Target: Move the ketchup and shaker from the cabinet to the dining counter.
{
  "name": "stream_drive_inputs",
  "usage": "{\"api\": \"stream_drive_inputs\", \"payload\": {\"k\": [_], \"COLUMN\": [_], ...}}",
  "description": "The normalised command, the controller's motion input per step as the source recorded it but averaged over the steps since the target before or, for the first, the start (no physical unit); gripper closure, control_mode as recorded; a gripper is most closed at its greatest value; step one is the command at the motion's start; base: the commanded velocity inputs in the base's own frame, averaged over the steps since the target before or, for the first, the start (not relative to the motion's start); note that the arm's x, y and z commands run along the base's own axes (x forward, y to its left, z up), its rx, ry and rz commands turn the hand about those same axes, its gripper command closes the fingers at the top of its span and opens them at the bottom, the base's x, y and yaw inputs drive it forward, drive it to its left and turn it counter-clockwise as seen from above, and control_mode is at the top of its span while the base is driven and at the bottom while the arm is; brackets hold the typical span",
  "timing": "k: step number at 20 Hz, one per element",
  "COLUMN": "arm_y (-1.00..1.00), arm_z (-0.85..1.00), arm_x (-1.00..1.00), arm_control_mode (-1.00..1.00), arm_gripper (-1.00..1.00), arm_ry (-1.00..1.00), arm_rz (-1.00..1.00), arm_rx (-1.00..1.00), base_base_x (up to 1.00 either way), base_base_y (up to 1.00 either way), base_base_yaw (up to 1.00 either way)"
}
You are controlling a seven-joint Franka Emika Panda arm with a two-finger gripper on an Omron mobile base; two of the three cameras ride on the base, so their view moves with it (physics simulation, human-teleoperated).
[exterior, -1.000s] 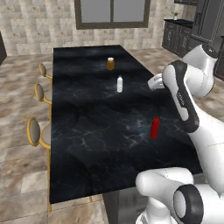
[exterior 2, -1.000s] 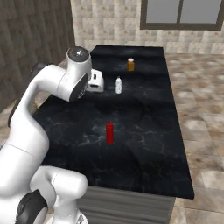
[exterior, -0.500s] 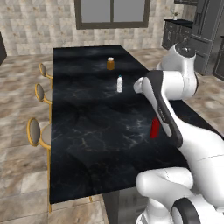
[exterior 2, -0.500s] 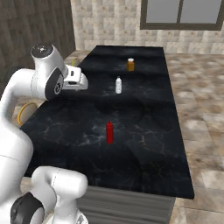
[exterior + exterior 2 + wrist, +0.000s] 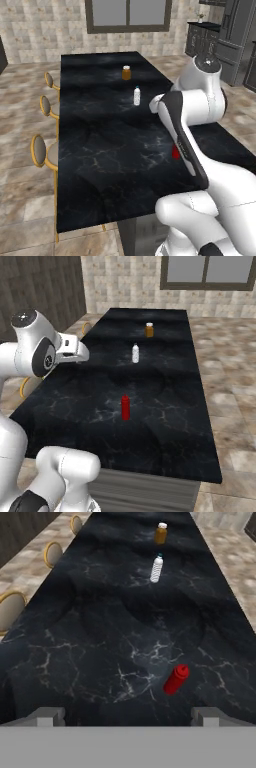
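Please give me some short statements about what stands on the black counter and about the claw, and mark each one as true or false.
1. The ketchup stands upright on the dining counter. True.
2. The claw is shut on the ketchup. False: its jaws stand wide apart and hold nothing; the bottle stands free ahead of it.
3. A slim white bottle stands between the ketchup and the amber jar along the counter. True.
4. The amber jar lies on its side. False: it stands upright, its light lid on top.
5. Round stools stand along one long side of the counter. True.
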Motion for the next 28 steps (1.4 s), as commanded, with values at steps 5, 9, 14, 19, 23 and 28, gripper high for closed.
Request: {"api": "stream_drive_inputs", "payload": {"k": [5, 9, 14, 19, 23, 28], "arm_y": [0.05, 0.00, 0.00, 0.00, 0.00, -0.05], "arm_z": [0.01, 0.00, 0.00, 0.05, 0.14, 0.08], "arm_x": [-0.38, -0.41, -0.42, -0.39, -0.32, -0.31], "arm_control_mode": [-1.00, -1.00, -1.00, -1.00, -1.00, -1.00], "arm_gripper": [-1.00, -1.00, -1.00, -1.00, -1.00, -1.00], "arm_ry": [-0.04, -0.04, -0.06, -0.06, -0.05, -0.06], "arm_rz": [-0.03, -0.02, -0.04, -0.02, 0.00, 0.00], "arm_rx": [0.00, 0.00, 0.00, 0.00, 0.00, 0.00], "base_base_x": [0.00, 0.00, 0.00, 0.00, 0.00, 0.00], "base_base_y": [0.00, 0.00, 0.00, 0.00, 0.00, 0.00], "base_base_yaw": [0.00, 0.00, 0.00, 0.00, 0.00, 0.00]}}
